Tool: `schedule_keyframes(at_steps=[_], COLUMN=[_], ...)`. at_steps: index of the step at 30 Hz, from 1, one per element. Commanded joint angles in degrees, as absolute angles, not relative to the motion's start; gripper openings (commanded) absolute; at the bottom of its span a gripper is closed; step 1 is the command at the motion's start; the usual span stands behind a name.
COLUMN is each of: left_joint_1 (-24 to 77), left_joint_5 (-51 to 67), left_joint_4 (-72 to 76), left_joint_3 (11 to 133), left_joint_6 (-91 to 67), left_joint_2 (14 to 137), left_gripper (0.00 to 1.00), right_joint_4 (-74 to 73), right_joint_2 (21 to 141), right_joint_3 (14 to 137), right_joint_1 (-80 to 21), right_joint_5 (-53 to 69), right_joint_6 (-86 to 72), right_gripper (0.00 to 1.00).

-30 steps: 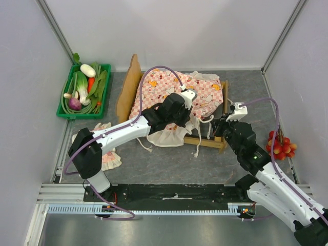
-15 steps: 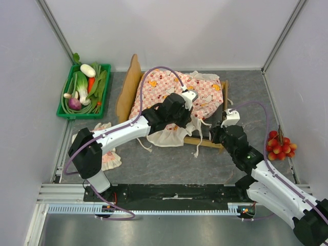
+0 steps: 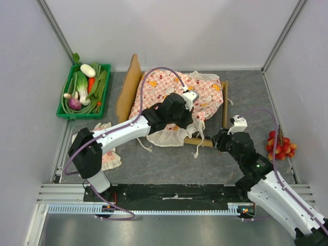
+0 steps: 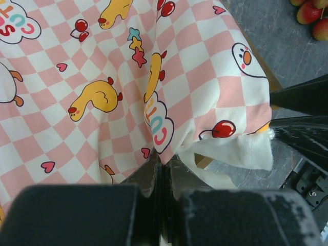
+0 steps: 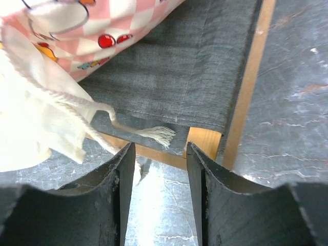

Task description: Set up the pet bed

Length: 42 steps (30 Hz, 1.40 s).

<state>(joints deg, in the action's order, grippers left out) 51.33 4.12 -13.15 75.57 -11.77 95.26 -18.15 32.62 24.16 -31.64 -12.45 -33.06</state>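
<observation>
Seemingly tight on the mattress (image 4: 102,66), left gripper (image 4: 164,164); beside pet bed (image 5: 195,66) corner, right gripper (image 5: 160,154) agape, empty.

Grey marbled tabletop (image 3: 169,160), plain white walls (image 3: 169,31)

Legible print stands only on the mattress (image 4: 102,61). 1 white cloud motif (image 4: 158,120), directly ahead of the left gripper (image 4: 163,163) and just beyond its fingertips, carries coloured capitals "CUT"; any further letters are lost in a fold. A 2nd cloud motif (image 4: 15,23), far ahead and left of the gripper, shows "CUT" and a partial "S" at the frame edge.
</observation>
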Motion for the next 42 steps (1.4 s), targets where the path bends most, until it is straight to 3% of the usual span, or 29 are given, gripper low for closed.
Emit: schedule_keyframes(at_steps=[1, 8, 14, 20, 23, 25, 28, 29, 30, 40, 42], left_joint_1=[51.24, 52.12, 52.47, 52.38, 52.38, 52.38, 52.29, 52.21, 52.03, 46.85, 46.06], left_joint_5=[7.12, 7.82, 4.76, 1.59, 1.58, 1.50, 1.49, 1.49, 1.49, 2.46, 2.46], left_joint_4=[-10.63, -12.48, -17.13, -19.25, -19.60, -19.77, -19.86, -19.86, -19.69, -22.31, -22.94], left_joint_3=[76.72, 79.45, 81.74, 81.74, 81.30, 81.21, 81.47, 81.56, 81.91, 88.24, 89.64], left_joint_6=[-14.06, -14.85, -14.77, -13.19, -12.66, -12.39, -12.13, -12.04, -12.04, -13.80, -13.45], left_joint_2=[96.06, 99.75, 101.25, 100.28, 100.20, 100.37, 100.81, 101.16, 101.34, 107.48, 108.19], left_gripper=[0.02, 0.02, 0.02, 0.02, 0.02, 0.02, 0.02, 0.02, 0.02, 0.02, 0.02], right_joint_4=[-26.09, -36.12, -35.60, -31.22, -28.40, -26.73, -22.51, -20.59, -19.35, -7.56, -7.73], right_joint_2=[26.65, 29.43, 39.89, 45.61, 47.02, 48.42, 50.18, 50.53, 51.49, 72.15, 73.65], right_joint_3=[30.67, 36.91, 38.41, 34.55, 32.70, 31.82, 30.68, 30.85, 31.02, 41.83, 43.33], right_joint_1=[-31.55, -31.46, -31.38, -29.10, -25.24, -21.73, -17.25, -16.70, -16.18, -12.84, -12.57], right_joint_5=[-17.65, -34.27, -33.40, -31.12, -26.38, -22.53, -17.77, -17.32, -16.71, -11.69, -10.29], right_joint_6=[-34.71, -36.73, -39.02, -39.55, -37.80, -35.87, -33.41, -32.79, -32.00, -25.58, -24.79], right_gripper=[0.54, 0.67, 0.72, 0.69, 0.61, 0.48, 0.19, 0.04, 0.00, 0.01, 0.18])
